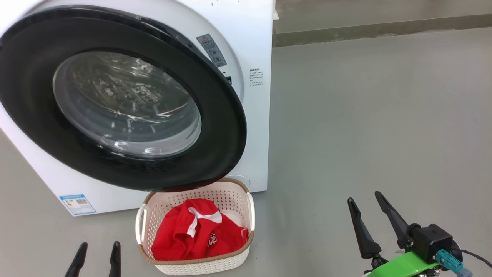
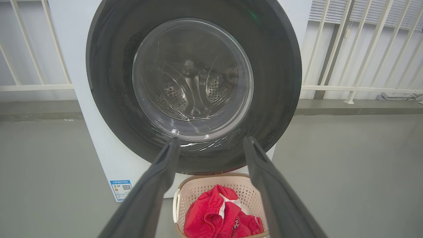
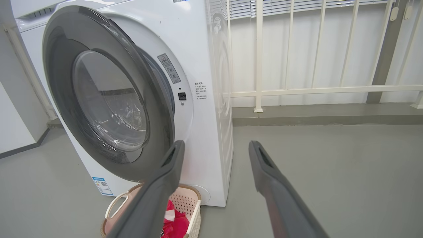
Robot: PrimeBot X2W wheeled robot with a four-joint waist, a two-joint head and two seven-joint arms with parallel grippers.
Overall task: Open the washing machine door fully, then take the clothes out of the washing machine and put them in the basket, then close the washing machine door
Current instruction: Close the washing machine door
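Although the clothes (image 1: 184,231) lie heaped in the basket (image 1: 200,265), the washing machine door (image 1: 225,127) stands ajar, so closing it looks like the step left. Nearest in the head view, the left gripper (image 1: 99,246) sits at 7 o'clock and the right gripper (image 1: 364,197) at 4 o'clock, both with fingers spread wide and nothing between them. Just beyond, at 6 o'clock, the basket rests on the floor (image 1: 365,115) at the foot of the washing machine (image 1: 253,46), its far rim under the door's lowest edge. The door fills the view from 9 to 12 o'clock. In the right wrist view its free edge, at 3 o'clock on the ring, stands off the cabinet, while the 9 o'clock side seems hinged. I judge it rigid and fairly heavy, swinging rather than lifting. Its glossy black rim is likely slippery, so a flat push beats a pinch. Press on the rim near 3 o'clock, farthest from the hinge, and keep off the bulging glass, which could scratch or crack.
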